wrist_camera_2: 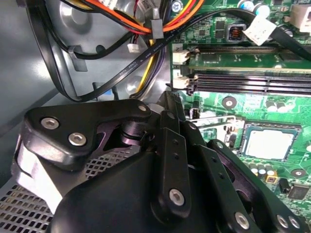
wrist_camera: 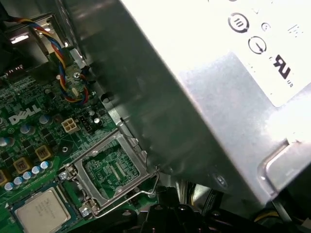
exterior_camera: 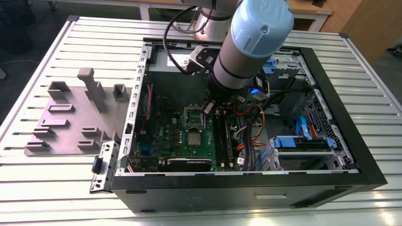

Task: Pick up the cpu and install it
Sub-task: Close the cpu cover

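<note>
The cpu lies flat on the motherboard, beside the open socket bracket, clear of the gripper; jaws shut.

1. The arm comes in from the top centre of the exterior view, its pale blue joint cap big in the upper middle of the frame.
2. Below the cap, the grey forearm section slants down toward frame centre, ending in a black wrist.
3. A small blue light glows on the wrist, just right of centre in the exterior view.
4. The gripper takes up the lower half of the second wrist view: black linkage bars with silver screws, angled toward the upper left.
5. In the first wrist view, black gripper parts peek in along the bottom edge.
</note>
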Controlling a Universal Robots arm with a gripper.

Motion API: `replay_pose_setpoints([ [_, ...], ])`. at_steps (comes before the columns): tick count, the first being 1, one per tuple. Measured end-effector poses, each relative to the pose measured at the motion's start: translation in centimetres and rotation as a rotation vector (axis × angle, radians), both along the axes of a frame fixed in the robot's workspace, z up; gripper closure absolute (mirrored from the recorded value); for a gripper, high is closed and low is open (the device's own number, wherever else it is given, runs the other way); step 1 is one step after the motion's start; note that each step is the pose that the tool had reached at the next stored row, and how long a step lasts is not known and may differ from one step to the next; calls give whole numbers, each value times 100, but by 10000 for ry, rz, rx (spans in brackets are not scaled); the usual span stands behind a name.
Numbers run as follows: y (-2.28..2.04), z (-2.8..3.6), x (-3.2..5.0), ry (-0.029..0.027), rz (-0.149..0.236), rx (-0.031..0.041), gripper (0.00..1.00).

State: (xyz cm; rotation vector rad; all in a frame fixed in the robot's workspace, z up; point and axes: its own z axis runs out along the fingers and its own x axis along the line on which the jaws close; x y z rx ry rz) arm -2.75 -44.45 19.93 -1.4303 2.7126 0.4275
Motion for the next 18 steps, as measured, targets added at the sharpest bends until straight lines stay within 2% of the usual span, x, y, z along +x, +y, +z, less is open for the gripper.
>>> replay_pose_setpoints([
  [4,12,-2,0,0,0,22,89],
  [12,11,-18,0,1,0,-19,89],
  [18,-17,-21,-3,0,0,-18,89],
])
